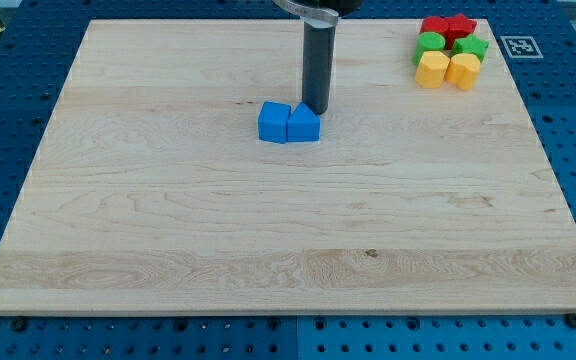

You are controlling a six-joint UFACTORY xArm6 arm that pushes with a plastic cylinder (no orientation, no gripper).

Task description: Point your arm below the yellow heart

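Note:
Two yellow blocks sit side by side near the view's top right. The right one has a rounded, heart-like outline. The left one looks many-sided. My tip [314, 109] is near the middle of the board, far to the left of them. It stands right behind the right one of two touching blue blocks [304, 124], at that block's top edge. The other blue block [274, 122] looks like a cube.
Above the yellow blocks, in the same tight cluster, are a round green block [429, 43], a green star [471, 47], a red block [434, 25] and a red star [460, 27]. The wooden board [268, 230] lies on a blue pegboard. A marker tag [516, 46] lies off its top right corner.

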